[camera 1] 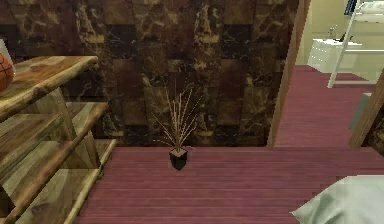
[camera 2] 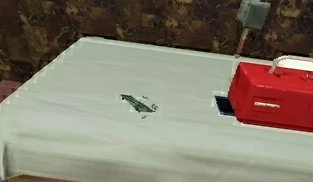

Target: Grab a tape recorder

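Observation:
A red box with a light handle stands on a pale cloth-covered surface at the arm side view's right. A flat dark thing lies against the box's left end, partly under it. Near the middle of the cloth lies a small dark scrap-like object; its kind cannot be told. Behind the box a grey block on a thin stem rises against the dark wall.
In the forward view a wooden shelf unit fills the left, with an orange ball on top. A small potted plant stands on the reddish floor by a dark patterned wall. A doorway opens at the right. A pale cloth corner lies at bottom right.

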